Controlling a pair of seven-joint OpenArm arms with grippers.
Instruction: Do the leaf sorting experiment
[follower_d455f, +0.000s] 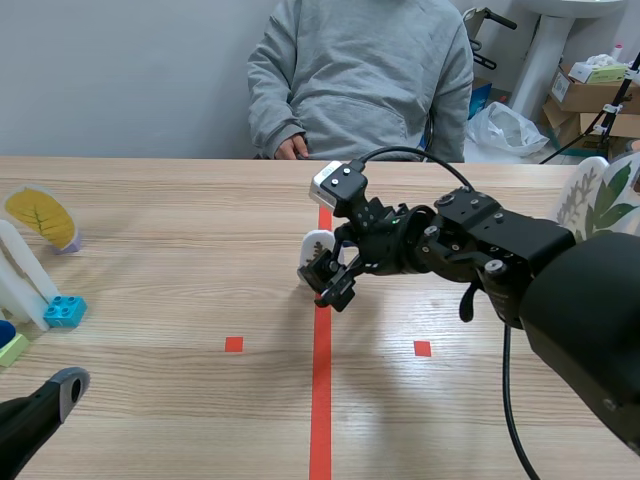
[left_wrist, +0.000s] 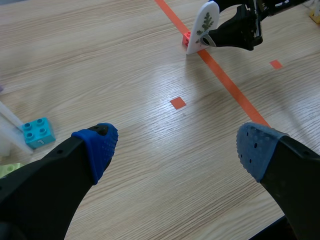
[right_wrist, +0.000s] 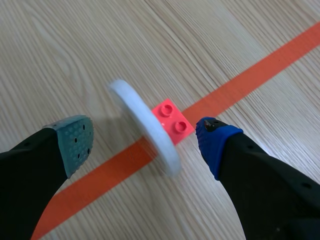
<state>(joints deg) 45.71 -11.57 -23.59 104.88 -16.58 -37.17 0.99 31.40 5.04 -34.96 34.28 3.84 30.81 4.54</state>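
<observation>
The white leaf card (right_wrist: 145, 125), printed with a green sprig, stands upright on its red brick (right_wrist: 172, 119), which sits on the orange tape line at the middle of the bench (follower_d455f: 150, 420). We see the right hand (right_wrist: 145, 142) straddling it: its fingers stand wide, one pad on each side of the card, neither pressing on it, though the blue pad (right_wrist: 214, 142) is close beside the brick. The left hand (left_wrist: 175, 150) hangs low over the near left of the bench, also spread wide and holding nothing. A cyan brick (follower_d455f: 64, 311) and a yellow leaf card (follower_d455f: 42, 217) lie well apart at the far left, and a person (follower_d455f: 360, 70) sits across the bench.

We judge the risk to be tipping: the card is tall on a small base, so if one pad meets it first the card could topple or skid off the line. A pinch on the thin card edge alone might also pull it off the brick.

In the scene view the arm hides most of the card, and we cannot read which leaf kind it shows
</observation>
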